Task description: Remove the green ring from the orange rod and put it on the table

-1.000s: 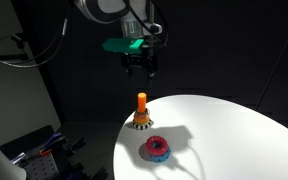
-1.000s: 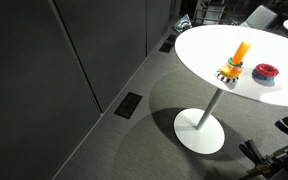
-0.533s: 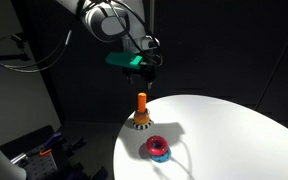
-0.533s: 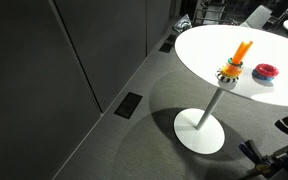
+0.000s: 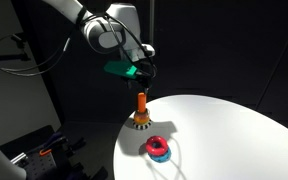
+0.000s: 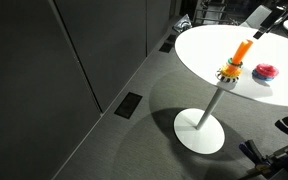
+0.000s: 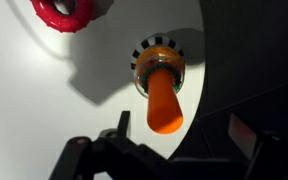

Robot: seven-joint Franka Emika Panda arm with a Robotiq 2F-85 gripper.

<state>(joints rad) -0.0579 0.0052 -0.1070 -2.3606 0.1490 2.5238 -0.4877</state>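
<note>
The orange rod point(image 5: 141, 104) stands upright on its small orange base point(image 5: 141, 123) with a black-and-white striped rim near the edge of the white table point(image 5: 234, 130). It also shows in an exterior view point(image 6: 242, 50) and in the wrist view point(image 7: 164, 100). A thin green edge shows around the rod's foot point(image 7: 140, 88); this is the green ring. My gripper point(image 5: 142, 80) hangs just above the rod's top, open and empty. In the wrist view its fingers point(image 7: 181, 135) are spread to either side of the rod's tip.
A red-and-blue ring point(image 5: 158, 149) lies flat on the table beside the base, also seen in the wrist view point(image 7: 69, 12). The table edge point(image 7: 199, 60) runs close by the rod, with dark floor beyond. The table stands on a single pedestal point(image 6: 206, 125).
My gripper has come down and sideways from well above and behind the rod to just over its top. The rod and the red-and-blue ring have not moved.
</note>
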